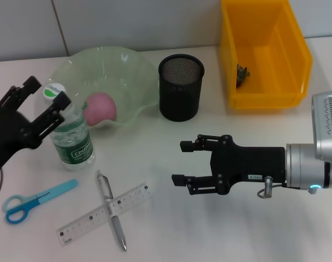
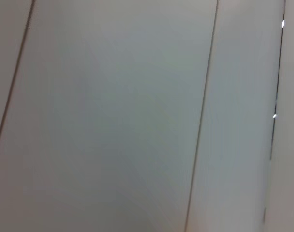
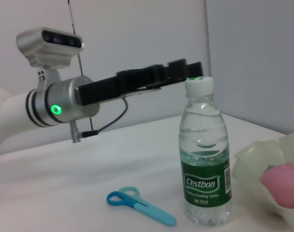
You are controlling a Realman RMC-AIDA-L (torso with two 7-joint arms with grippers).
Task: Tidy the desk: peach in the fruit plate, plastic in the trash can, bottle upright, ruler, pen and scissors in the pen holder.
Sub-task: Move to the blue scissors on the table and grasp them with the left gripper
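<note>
The bottle [image 1: 72,132] is standing upright at the left of the head view, just beside the fruit plate [image 1: 128,71], where the peach [image 1: 102,106] is lying. The left gripper [image 1: 45,98] is hovering at the cap, fingers spread and gripping nothing. The right gripper [image 1: 183,162] is hanging open over bare desk at centre. The scissors [image 1: 35,200], ruler [image 1: 89,219] and pen [image 1: 112,210] are lying at lower left, pen crossing ruler. The pen holder [image 1: 180,87] is standing at upper centre, the yellow trash can [image 1: 289,76] at upper right.

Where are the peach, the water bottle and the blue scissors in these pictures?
peach [image 1: 101,106], head view, on its pink top inside the plate.
water bottle [image 3: 206,182], right wrist view, on its green label.
scissors [image 1: 15,207], head view, on the blue finger loops.
</note>
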